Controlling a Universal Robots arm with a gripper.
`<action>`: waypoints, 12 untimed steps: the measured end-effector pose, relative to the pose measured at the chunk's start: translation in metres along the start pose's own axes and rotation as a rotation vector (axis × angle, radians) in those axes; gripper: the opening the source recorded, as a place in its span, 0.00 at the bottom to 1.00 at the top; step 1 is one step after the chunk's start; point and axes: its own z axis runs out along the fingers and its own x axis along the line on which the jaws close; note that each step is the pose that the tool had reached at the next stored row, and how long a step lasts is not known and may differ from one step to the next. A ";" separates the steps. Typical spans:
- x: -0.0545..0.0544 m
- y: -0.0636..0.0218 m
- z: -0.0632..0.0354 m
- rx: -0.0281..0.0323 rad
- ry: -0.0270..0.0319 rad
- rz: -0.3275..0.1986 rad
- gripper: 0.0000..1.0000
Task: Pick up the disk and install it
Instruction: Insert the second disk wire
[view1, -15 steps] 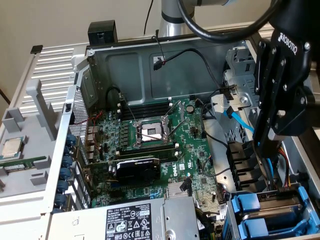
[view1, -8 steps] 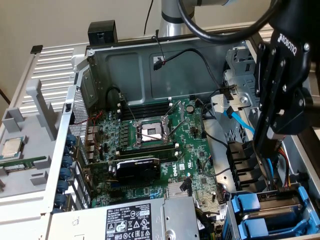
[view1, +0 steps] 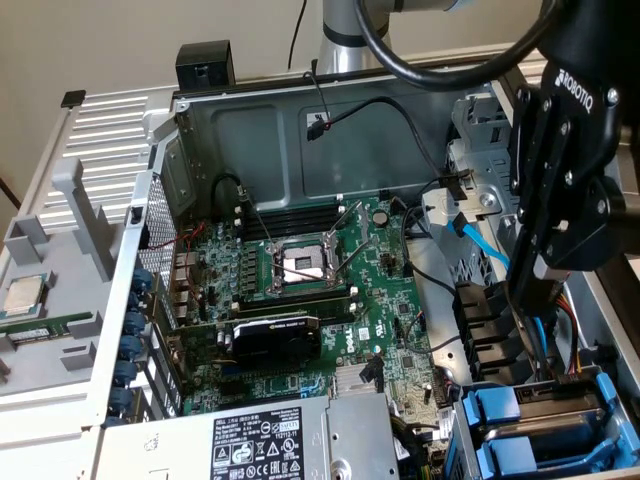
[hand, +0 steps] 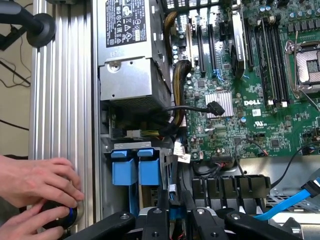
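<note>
Exterior view: the pincer (view1: 528, 300) hangs over the blue-framed disk (view1: 545, 425) in the case's corner bay; I cannot tell its grip.

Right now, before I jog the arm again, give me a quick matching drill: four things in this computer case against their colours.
Things:
1. drive carriers
2. main board
3. graphics card
4. flat data cable

Colours:
A. green
B. light blue ribbon
C. bright blue plastic
D. black

Pairs: 1-C, 2-A, 3-D, 4-B
</note>
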 end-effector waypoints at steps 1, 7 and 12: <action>0.000 0.0000 0.0000 0.0000 0.0000 0.000 0.24; 0.000 0.0000 0.0000 0.0000 0.0000 0.000 0.16; 0.000 0.0000 0.0000 0.0000 -0.0002 0.000 0.16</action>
